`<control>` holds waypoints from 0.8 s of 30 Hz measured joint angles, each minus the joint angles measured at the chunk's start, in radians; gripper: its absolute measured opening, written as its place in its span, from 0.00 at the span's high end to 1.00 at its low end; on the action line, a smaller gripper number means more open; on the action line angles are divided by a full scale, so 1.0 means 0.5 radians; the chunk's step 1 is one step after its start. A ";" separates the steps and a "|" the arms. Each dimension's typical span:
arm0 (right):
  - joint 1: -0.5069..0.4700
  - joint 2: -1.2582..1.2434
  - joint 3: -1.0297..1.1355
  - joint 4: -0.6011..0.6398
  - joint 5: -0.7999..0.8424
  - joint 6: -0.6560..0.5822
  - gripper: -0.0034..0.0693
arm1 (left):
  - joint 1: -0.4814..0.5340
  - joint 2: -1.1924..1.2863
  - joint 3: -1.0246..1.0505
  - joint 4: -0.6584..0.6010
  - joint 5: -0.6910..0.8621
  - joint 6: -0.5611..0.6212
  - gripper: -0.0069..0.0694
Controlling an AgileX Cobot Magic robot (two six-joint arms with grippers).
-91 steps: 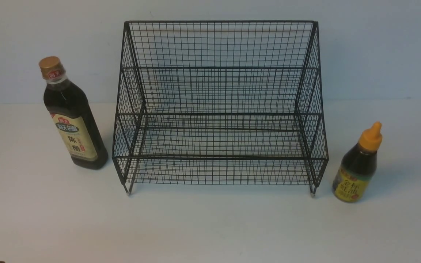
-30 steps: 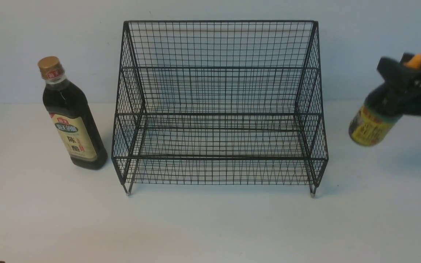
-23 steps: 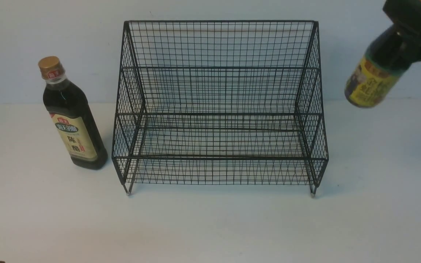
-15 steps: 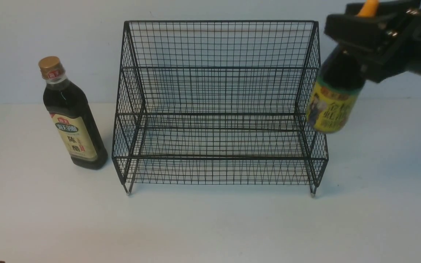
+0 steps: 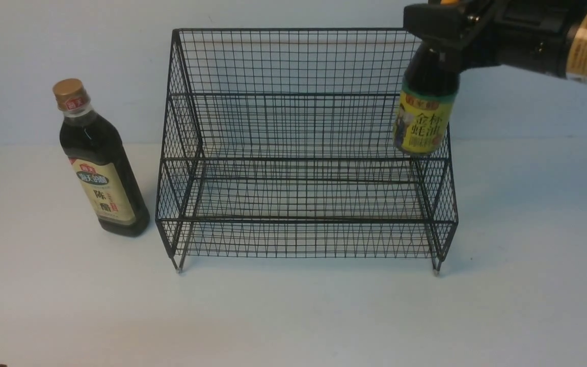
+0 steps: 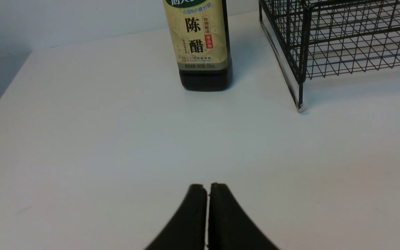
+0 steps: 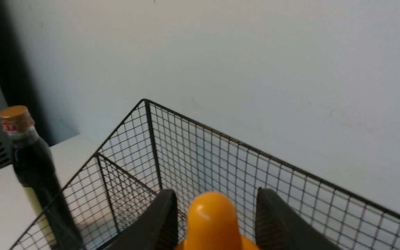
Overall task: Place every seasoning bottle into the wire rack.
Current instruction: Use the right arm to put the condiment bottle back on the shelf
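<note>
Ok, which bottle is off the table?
The short yellow-label bottle, gripped at its neck by the right claw; the tall gold-capped bottle stands on the table.

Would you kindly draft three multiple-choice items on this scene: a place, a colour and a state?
1. Where is the tall bottle? A) on the table, left of the wire rack B) inside the rack C) in a gripper
2. The nozzle cap of the short bottle is: A) green B) orange-yellow C) white
3. The left gripper is: A) open B) shut on a bottle C) shut, empty
Answers: 1A, it stands beside the rack; 2B, seen between the right gripper's fingers; 3C, its fingers meet on nothing.
</note>
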 joint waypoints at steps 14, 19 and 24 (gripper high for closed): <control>0.006 0.086 -0.001 -0.449 -0.225 0.160 0.57 | 0.000 0.000 0.000 0.000 0.000 0.000 0.92; 0.006 0.264 -0.002 -0.296 -0.229 0.046 0.57 | 0.000 0.000 0.000 0.000 0.000 0.000 0.92; 0.006 0.377 -0.002 -0.099 -0.279 -0.053 0.58 | 0.000 0.000 0.000 0.000 0.000 0.000 0.92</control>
